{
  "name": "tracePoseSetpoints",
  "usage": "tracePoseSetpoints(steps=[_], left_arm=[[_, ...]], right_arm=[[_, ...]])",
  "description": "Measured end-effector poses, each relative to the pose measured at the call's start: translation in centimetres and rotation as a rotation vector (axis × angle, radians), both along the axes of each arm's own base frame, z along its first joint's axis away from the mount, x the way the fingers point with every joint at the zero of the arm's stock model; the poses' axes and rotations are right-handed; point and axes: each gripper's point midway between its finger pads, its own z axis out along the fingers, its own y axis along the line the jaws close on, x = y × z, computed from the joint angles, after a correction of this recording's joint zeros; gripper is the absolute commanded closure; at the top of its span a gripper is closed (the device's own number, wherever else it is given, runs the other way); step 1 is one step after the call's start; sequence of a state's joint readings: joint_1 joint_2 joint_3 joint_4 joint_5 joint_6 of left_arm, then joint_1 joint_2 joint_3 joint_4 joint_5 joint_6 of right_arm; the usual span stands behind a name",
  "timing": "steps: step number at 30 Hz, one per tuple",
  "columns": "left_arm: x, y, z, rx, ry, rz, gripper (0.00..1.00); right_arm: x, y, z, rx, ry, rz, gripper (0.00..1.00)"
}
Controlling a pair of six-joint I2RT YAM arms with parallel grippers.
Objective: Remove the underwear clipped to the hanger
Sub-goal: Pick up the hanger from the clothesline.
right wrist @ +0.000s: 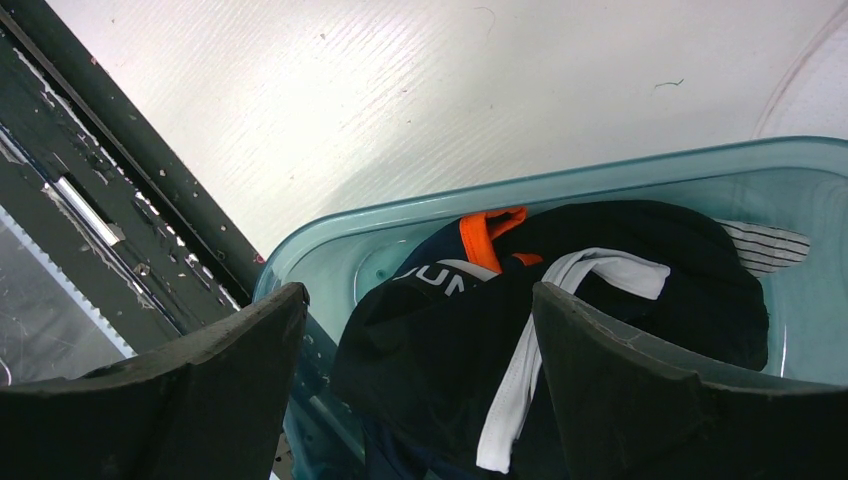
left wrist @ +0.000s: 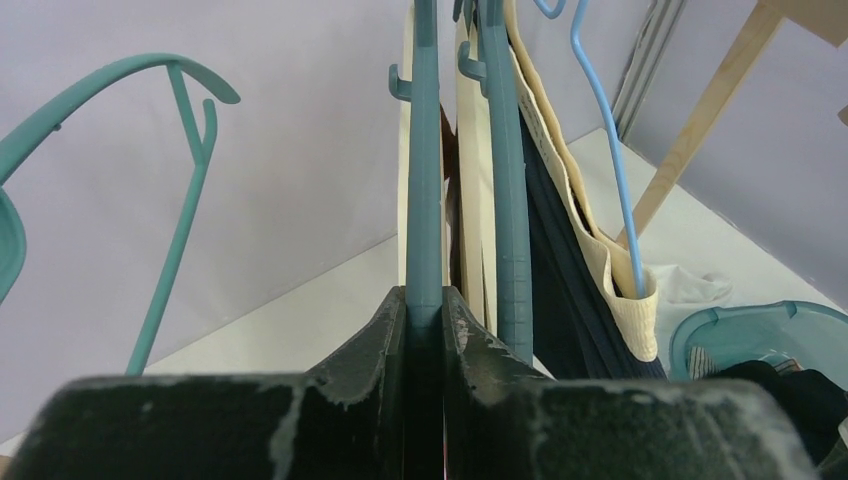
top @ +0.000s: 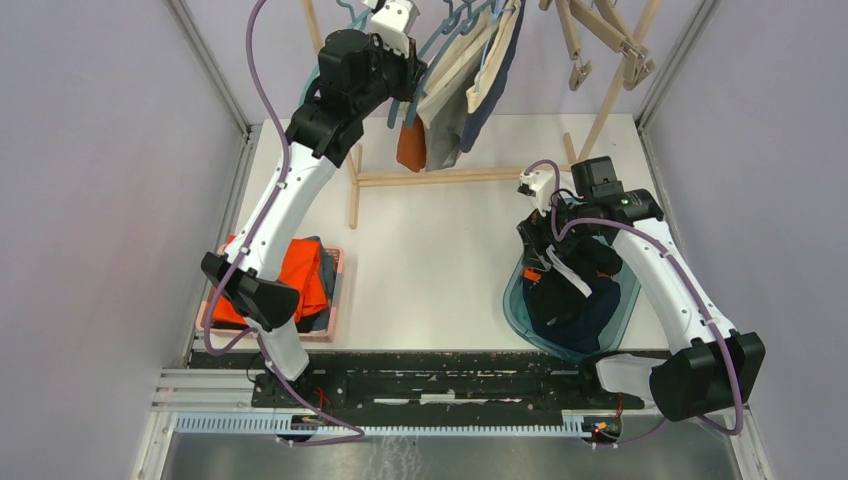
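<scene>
Top external view had the pink tray [top: 338,300] with the orange cloth [top: 305,275] nearest on the left, and on the right a teal basin [top: 510,300] holding a dark underwear pile [top: 570,300]. Right gripper [right wrist: 417,295] hung just above that pile, fingers spread wide, gripping nothing. Further back, the left gripper [left wrist: 423,305] was pinched tight on a teal hanger [left wrist: 425,150] at the wooden rack [top: 450,177], with the clipped underwear [top: 445,110] dangling right beside it.

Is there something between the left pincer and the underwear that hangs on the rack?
Yes, hangers. The left pincer is shut on one teal hanger, and a second teal hanger stands beside it, between the pincer and the navy underwear.
</scene>
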State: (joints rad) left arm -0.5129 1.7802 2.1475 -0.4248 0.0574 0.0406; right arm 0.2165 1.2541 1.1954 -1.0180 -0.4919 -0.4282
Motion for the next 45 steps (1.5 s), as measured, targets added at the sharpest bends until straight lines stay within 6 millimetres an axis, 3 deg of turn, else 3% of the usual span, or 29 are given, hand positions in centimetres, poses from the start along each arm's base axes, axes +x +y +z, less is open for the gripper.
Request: tracePoseSetpoints(steps=[4, 22, 45], left_arm=[[0.0, 0.4, 0.0, -0.001, -0.005, 0.02, 0.97], [-0.6, 3.1, 1.5, -0.01, -0.097, 0.13, 0.97], [-2.0, 4.2, 2.1, -0.018, -0.183, 0.136, 0.97]], right_arm=[[0.0, 0.1, 0.0, -0.001, -0.002, 0.005, 0.08], [0.0, 0.1, 0.0, -0.002, -0.004, 0.009, 0.07], [-0.1, 0.0, -0.5, -0.014, 0.017, 0.009, 0.07]])
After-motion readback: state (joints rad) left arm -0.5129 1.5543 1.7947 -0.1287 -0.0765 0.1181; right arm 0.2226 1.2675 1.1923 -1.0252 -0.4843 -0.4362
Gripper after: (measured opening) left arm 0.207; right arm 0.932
